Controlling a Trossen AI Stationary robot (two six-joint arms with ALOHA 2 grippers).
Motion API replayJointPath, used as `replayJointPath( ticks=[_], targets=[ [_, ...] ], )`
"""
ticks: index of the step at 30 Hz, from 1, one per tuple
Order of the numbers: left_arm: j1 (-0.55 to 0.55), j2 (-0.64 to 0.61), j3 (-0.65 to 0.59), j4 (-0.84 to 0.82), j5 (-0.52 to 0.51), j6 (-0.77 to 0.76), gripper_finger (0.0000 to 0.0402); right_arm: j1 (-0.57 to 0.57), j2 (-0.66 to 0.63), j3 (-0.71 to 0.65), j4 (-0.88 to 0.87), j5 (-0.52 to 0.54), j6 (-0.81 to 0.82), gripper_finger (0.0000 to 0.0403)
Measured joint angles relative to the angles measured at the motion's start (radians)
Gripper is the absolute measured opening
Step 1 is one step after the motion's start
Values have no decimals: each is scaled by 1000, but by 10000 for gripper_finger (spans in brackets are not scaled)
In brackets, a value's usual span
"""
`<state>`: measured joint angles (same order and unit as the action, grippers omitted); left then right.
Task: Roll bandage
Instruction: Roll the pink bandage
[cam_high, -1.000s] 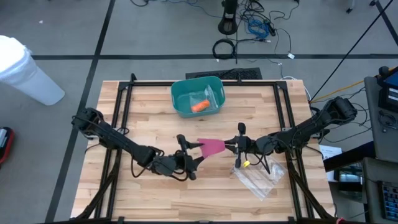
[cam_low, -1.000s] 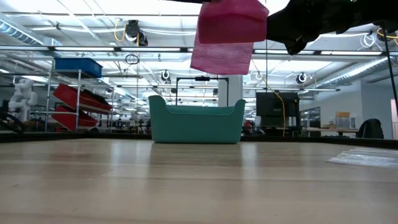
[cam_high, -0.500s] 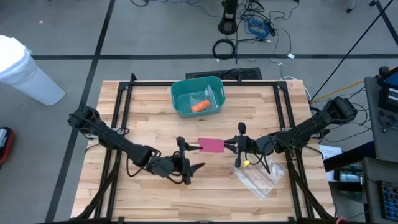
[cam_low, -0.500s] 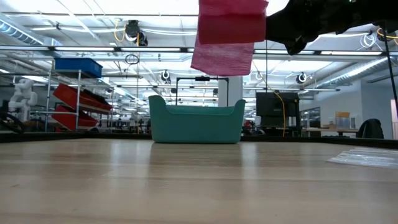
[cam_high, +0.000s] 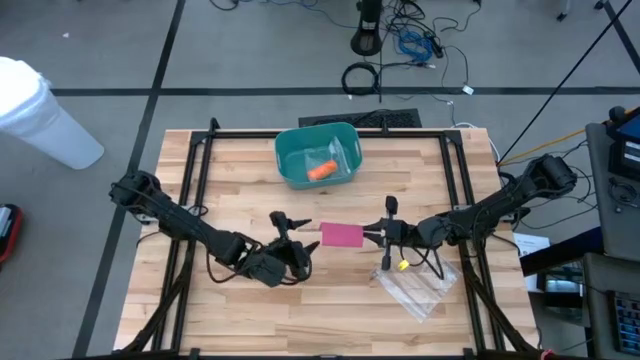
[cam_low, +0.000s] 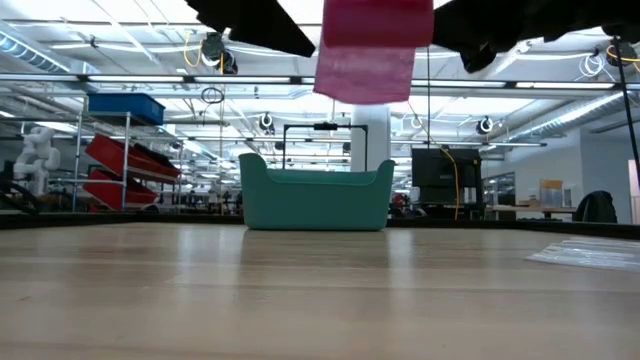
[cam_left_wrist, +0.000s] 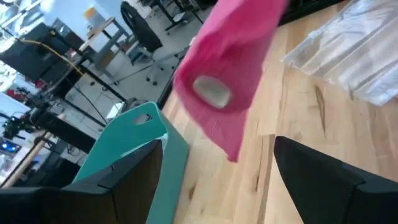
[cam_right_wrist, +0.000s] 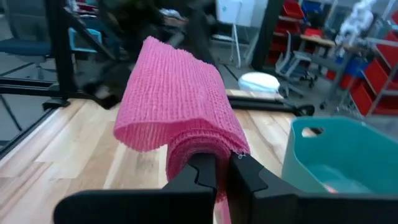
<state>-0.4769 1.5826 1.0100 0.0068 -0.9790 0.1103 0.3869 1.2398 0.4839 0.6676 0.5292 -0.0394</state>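
above mid-desk, my right end effector (cam_high: 372, 236) pinches the pink woven bandage roll (cam_high: 341, 235) by its end; the left end effector (cam_high: 290, 232) stands spread beside. light, soft, clingy: i'd take the loose tail.

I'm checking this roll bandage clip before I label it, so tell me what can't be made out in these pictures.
- Right gripper, low view: cut off by the top edge, only dark shapes show beside the pink bandage.
- Left gripper, high view: fingers visibly spread, but too small to judge the exact gap; the left wrist view also shows them apart.
- Orange item in the teal bin, high view: too small to identify.
- Clear plastic bag, high view: contents not visible.
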Motion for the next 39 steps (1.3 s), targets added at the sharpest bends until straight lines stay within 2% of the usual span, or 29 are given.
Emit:
replayJointPath(
  ticks=[2,7,11,14,17,24,28,30,33,37,39],
  targets=[
    [11,0,0,7,26,-7,316,10,-9,0,12,-4,-35,2],
    [52,0,-6,30,165,-52,316,33,-13,0,23,-14,-94,2],
    [85,0,-41,146,231,-52,315,50,-13,0,50,-66,-135,2],
    [105,0,-76,219,267,-18,304,61,-13,0,63,-67,-162,2],
    [122,0,-81,217,300,-11,262,66,-13,0,62,-61,-169,2],
    [153,0,-81,218,405,-24,112,66,-13,0,62,-60,-173,2],
    [165,1,-81,203,407,-18,35,66,-13,0,62,-60,-144,2],
    [166,1,-81,205,405,3,10,66,-13,0,62,-60,-134,2],
    [165,1,-81,204,358,30,4,66,-13,0,49,-60,-132,2],
    [151,1,-75,215,212,108,3,66,-13,0,13,-61,-103,2],
    [141,-5,-65,222,199,136,2,66,-13,0,-10,-60,-78,2]
  ],
)
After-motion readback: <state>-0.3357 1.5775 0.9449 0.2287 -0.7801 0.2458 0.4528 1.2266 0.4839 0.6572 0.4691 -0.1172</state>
